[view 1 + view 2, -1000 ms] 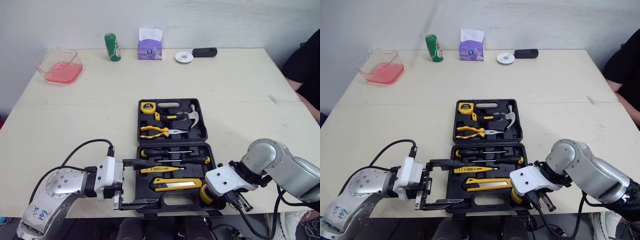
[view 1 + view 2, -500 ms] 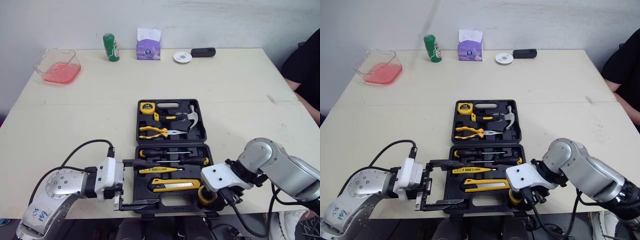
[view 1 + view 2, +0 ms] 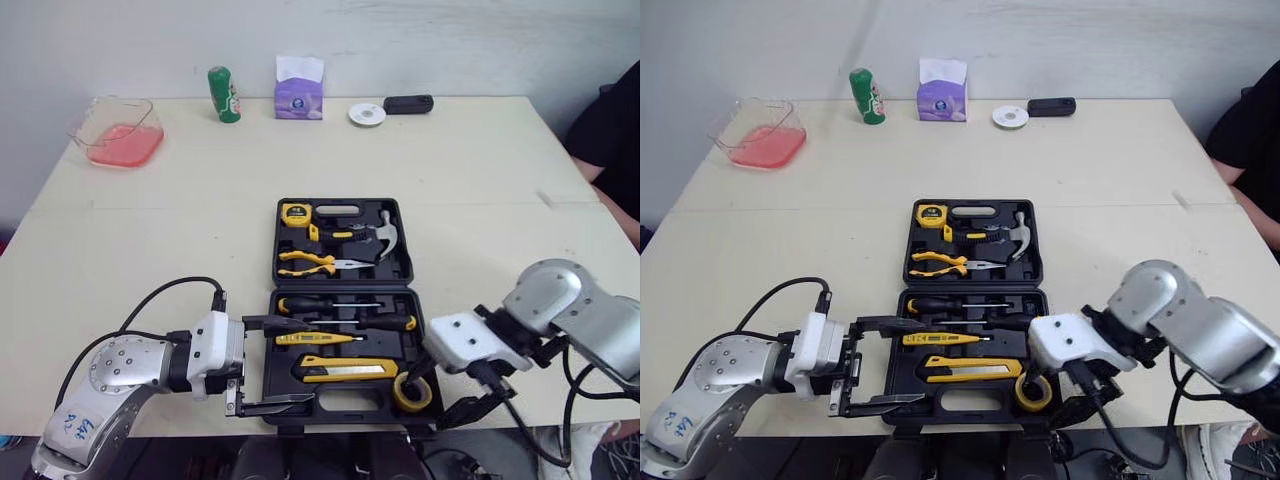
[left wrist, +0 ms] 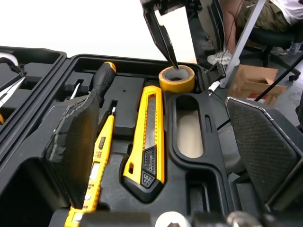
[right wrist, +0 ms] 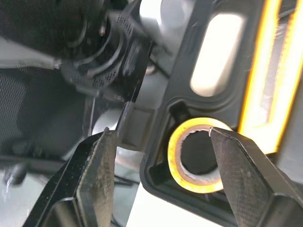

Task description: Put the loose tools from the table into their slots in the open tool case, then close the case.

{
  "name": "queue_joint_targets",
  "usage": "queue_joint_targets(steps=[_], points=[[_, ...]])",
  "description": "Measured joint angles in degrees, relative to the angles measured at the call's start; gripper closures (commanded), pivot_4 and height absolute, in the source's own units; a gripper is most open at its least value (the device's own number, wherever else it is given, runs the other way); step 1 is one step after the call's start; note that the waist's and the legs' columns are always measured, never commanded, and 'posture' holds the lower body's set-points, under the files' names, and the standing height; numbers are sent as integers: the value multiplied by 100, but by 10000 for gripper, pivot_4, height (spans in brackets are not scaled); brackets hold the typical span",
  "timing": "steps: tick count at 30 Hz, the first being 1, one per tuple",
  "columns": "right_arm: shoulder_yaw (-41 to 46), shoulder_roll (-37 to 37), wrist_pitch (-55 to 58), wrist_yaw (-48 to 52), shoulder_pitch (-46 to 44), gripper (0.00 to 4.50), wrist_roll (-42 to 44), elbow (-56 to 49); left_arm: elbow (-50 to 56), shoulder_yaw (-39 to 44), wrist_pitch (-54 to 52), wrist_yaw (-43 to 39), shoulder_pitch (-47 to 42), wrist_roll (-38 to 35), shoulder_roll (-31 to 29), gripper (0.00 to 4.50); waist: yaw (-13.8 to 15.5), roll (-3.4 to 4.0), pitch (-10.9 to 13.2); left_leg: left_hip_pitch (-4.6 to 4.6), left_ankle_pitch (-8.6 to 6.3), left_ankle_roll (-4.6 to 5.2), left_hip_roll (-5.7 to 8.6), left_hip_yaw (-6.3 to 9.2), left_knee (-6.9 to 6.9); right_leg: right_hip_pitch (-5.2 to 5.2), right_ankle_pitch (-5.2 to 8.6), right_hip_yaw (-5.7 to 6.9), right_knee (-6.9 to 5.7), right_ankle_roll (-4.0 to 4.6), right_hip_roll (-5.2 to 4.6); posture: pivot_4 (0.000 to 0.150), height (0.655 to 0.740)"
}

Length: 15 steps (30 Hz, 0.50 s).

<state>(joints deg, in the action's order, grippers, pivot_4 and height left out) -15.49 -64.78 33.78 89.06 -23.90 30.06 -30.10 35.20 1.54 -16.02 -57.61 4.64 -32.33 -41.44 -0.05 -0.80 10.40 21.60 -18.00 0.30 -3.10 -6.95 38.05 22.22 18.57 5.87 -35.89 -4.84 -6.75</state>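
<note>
The yellow tape roll (image 3: 411,391) sits in its round slot at the tool case's (image 4: 123,94) near right corner. My right gripper (image 5: 159,135) hangs just above it, spread wide and empty, one fingertip (image 5: 232,161) over the ring and the other past the case's near edge. My left gripper (image 3: 312,362), also wide open and empty, reaches over the near left part. I judge my right gripper goes back onto the tape roll next; the lid (image 3: 392,270) lies flat beyond the left-to-right hinge (image 3: 343,288), about equally far from both arms.
</note>
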Motion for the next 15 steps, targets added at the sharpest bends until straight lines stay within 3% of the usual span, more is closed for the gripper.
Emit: queue_joint_targets(steps=[2,7,10,15], points=[[544,272,-152,8,485,21167,616,65,-7,25,-7,-3,-36,-20,4,0,8,-1,0,0,-1,0,0,0,0,-1,0,1,-1,0,3,1500,7400],[1179,461,-275,-22,1363,44244,1240,97,-15,50,-17,-90,-38,-58,-6,0,-1,-1,1,-13,-15,26,0,0,4,-16,-1,1,-1,-2,3,1500,7400],[1160,775,-440,-208,1520,44244,1161,170,-15,51,-23,-140,-61,-102,-7,0,-15,-1,1,-19,-20,23,-9,1,2,-19,1,0,-2,3,6,1500,7400],[785,1258,-1584,-282,1957,44244,151,982,-15,80,-56,-199,-76,-114,-132,0,8,-2,2,-18,-7,-8,-6,4,1,-21,3,7,1,6,17,1500,7400]])
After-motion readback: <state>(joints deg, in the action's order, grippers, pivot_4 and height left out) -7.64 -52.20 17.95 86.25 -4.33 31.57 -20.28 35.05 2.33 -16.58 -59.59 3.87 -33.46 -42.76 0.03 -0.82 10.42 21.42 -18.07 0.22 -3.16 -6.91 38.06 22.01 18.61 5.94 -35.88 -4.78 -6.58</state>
